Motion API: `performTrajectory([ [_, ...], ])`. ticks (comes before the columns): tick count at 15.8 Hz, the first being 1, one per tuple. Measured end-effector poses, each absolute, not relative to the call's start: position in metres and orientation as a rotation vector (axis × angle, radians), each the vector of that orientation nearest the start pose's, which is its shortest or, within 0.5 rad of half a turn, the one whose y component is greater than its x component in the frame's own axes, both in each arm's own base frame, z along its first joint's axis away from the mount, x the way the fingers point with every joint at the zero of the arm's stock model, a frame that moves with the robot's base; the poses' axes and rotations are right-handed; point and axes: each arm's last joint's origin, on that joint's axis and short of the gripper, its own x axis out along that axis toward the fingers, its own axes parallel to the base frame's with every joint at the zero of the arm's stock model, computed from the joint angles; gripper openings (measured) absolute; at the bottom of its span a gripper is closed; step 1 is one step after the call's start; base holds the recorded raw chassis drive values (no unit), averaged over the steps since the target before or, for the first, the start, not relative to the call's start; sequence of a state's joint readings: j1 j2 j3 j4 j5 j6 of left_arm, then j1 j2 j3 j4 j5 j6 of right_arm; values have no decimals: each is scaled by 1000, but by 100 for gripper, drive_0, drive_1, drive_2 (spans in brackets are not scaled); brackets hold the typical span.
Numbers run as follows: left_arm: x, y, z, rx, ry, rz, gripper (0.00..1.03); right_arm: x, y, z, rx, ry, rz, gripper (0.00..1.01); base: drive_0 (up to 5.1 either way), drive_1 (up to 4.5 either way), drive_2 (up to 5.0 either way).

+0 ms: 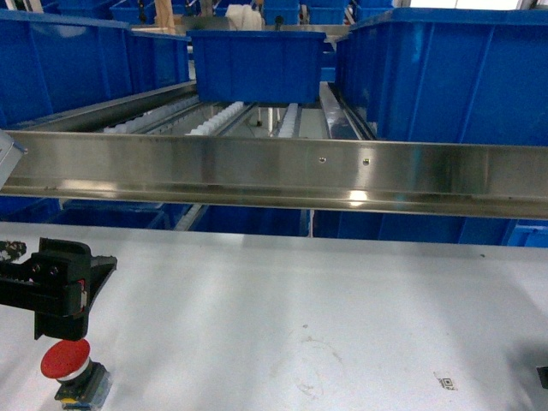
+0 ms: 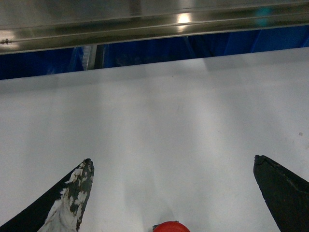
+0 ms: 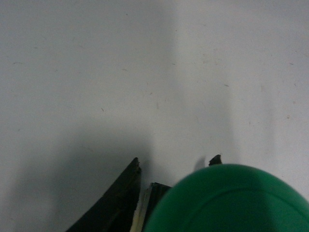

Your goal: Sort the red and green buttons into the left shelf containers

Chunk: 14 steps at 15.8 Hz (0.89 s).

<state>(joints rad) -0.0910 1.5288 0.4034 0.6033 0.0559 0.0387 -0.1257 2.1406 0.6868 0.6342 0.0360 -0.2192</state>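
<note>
The left end effector (image 1: 60, 295) is hovering over the white counter (image 1: 282, 317) at the near left, and the red button (image 1: 67, 361) is sitting just on the robot's side of it, upright on its black base, mushroom cap up. In the left wrist view the two black fingers (image 2: 72, 193) are standing wide apart with nothing between them, and only the top edge of the red cap (image 2: 171, 226) is showing at the bottom of the frame, centred between the fingers. So the button is lying slightly behind the fingertips, toward the robot; I judge the coming move is calling for a short pull back and a descent so the released jaws straddle the cap or base.

The right end effector is hardly showing in the head view. In the right wrist view the green button (image 3: 227, 200) is filling the lower right, very close to the camera, with a dark finger (image 3: 123, 198) just beside it on the left; whether the right end effector is gripping it cannot be told.

Counted: one red button, one green. Several blue bins (image 1: 257, 64) are sitting on the roller shelf (image 1: 274, 167) beyond the counter, including one at the far left (image 1: 60, 64), well apart from both buttons. The left arm is nearer the red button.
</note>
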Motion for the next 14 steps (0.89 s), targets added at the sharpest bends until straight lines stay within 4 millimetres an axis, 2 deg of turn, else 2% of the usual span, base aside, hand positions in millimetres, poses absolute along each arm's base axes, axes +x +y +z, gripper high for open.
performTrajectory([
  [2,251,-25,124,47,520,-154,98,313,-43,19,-169,820,-65,29,0,0,0],
  [5,251,-25,124,47,520,-154,98,306,-41,24,-174,787,-55,28,0,0,0],
  [8,251,-25,124,47,520,-154,98,300,-39,58,-143,644,-35,28,0,0,0],
  [9,251,-25,124,47,520,-154,98,277,-44,91,-67,517,-45,28,0,0,0],
  [12,251,-25,124,47,519,-154,98,245,-53,128,-6,333,-50,28,0,0,0],
  [14,251,-25,124,47,519,-154,98,218,-48,141,24,263,2,28,0,0,0],
])
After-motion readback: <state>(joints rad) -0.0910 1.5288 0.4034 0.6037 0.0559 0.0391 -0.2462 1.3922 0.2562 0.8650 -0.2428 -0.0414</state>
